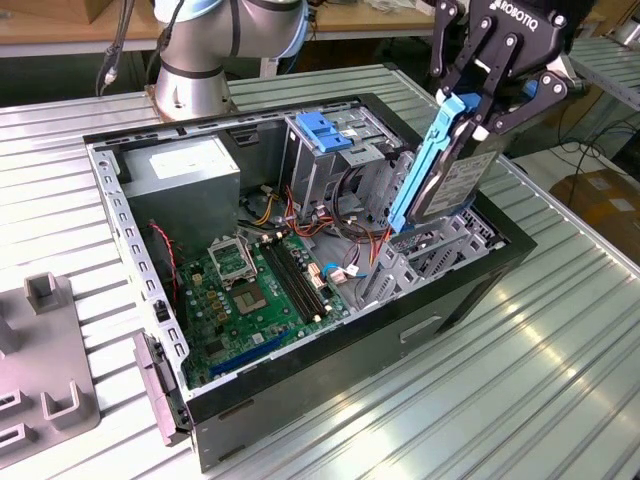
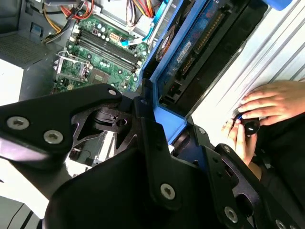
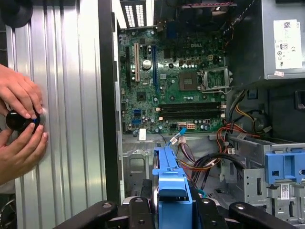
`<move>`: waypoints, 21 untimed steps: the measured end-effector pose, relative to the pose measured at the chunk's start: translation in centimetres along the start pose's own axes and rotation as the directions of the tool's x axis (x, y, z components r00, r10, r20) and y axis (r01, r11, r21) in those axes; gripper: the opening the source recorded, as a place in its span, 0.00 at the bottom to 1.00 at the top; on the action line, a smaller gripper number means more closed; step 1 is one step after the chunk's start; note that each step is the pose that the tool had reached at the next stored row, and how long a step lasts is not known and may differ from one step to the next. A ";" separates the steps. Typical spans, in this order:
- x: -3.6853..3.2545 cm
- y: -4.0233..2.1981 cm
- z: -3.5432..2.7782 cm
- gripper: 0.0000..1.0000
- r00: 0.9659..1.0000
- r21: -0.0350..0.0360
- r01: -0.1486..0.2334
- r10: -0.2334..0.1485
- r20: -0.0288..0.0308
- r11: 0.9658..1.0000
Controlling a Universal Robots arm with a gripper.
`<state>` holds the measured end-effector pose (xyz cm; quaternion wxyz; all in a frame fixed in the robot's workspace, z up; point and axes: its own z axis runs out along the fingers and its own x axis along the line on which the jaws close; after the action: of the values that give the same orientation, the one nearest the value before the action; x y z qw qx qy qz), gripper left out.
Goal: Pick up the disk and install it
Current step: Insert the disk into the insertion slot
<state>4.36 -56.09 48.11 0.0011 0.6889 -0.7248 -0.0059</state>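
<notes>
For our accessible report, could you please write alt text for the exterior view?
The gripper holds the disk, steeply tilted, at the drive bays of an open computer case lying on a ribbed metal table, its green motherboard exposed.

Bright even light, prob. overhead; glare on ribbed table (image 1: 560,380), soft shadow w/in case (image 1: 350,360).

Metal disk (image 1: 460,187), glossy blue plastic rails (image 1: 422,165)

A ribbed metal table (image 1: 540,390) fronts a wooden worktop (image 1: 50,30) and a cardboard box (image 1: 605,200).
</notes>
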 end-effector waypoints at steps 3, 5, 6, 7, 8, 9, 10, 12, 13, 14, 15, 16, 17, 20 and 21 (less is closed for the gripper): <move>-0.02 -0.44 0.29 0.37 1.000 0.000 0.000 0.000 -0.001 1.000; -0.05 -0.98 0.63 0.37 1.000 0.000 0.000 0.000 -0.001 1.000; -0.05 -0.98 0.69 0.37 1.000 0.000 0.000 0.000 -0.001 1.000; -0.05 -0.98 0.77 0.37 1.000 -0.001 0.000 0.000 -0.001 1.000; -0.03 -1.02 0.93 0.37 1.000 -0.003 0.000 0.000 -0.001 1.000; -0.03 -1.11 1.05 0.37 1.000 -0.004 0.000 0.000 -0.001 1.000; -0.04 -1.22 1.14 0.37 1.000 -0.006 0.001 -0.001 -0.002 1.000; -0.05 -1.56 1.43 0.37 1.000 -0.008 0.002 -0.002 -0.002 1.000; -0.06 -1.75 1.56 0.37 1.000 -0.008 0.002 -0.002 -0.002 1.000; -0.07 -1.88 1.72 0.37 1.000 -0.008 0.002 -0.002 -0.002 1.000; -0.07 -1.88 1.90 0.37 1.000 -0.008 0.002 -0.002 -0.002 1.000; -0.06 -1.88 2.05 0.37 1.000 -0.008 0.002 -0.002 -0.002 1.000; -0.05 -1.90 2.27 0.37 1.000 -0.008 0.002 -0.002 -0.002 1.000; 0.08 -1.91 2.55 0.37 1.000 -0.008 0.002 -0.002 -0.002 1.000; 0.12 -1.92 2.64 0.37 1.000 -0.008 0.002 -0.002 -0.002 1.000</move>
<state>6.25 -56.29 45.45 0.0044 0.6897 -0.7240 -0.0082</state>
